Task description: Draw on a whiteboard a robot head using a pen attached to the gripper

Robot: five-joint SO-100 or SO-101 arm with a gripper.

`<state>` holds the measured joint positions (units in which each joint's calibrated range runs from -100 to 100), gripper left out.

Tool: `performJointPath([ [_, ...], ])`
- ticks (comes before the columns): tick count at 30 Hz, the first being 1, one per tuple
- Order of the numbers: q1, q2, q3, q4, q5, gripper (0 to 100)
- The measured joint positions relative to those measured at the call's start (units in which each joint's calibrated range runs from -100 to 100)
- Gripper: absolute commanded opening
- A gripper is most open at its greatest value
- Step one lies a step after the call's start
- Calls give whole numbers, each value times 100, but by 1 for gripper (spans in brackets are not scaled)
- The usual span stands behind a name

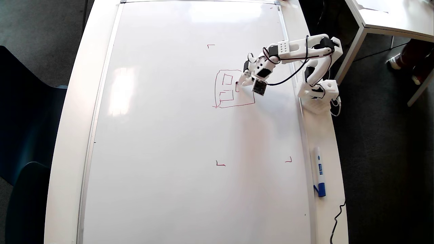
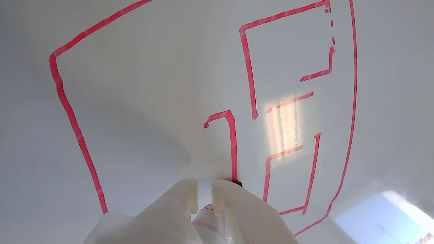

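Fingers [image 2: 223, 193] clamped on pen [image 2: 238, 183], tip touching glossy whiteboard [image 1: 169, 135] inside robot head [image 1: 234, 88]. Slick board, stiff pen: you press lightly, keep grip low on barrel.

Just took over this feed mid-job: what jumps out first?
The red robot head, half drawn in the whiteboard's upper right in the overhead view, with the white claw at its right edge. In the wrist view the pen tip touches the board at the end of a fresh red line. A blue-capped marker lies off the board's right edge.
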<state>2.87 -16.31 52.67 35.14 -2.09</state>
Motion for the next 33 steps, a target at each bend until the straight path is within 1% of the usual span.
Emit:
performJointPath([
  [6,0,0,0,211,32,1],
  [22,8,-864,804,355,37,1],
  [26,8,-974,831,574,37,1],
  [33,-30,-1008,831,633,37,1],
])
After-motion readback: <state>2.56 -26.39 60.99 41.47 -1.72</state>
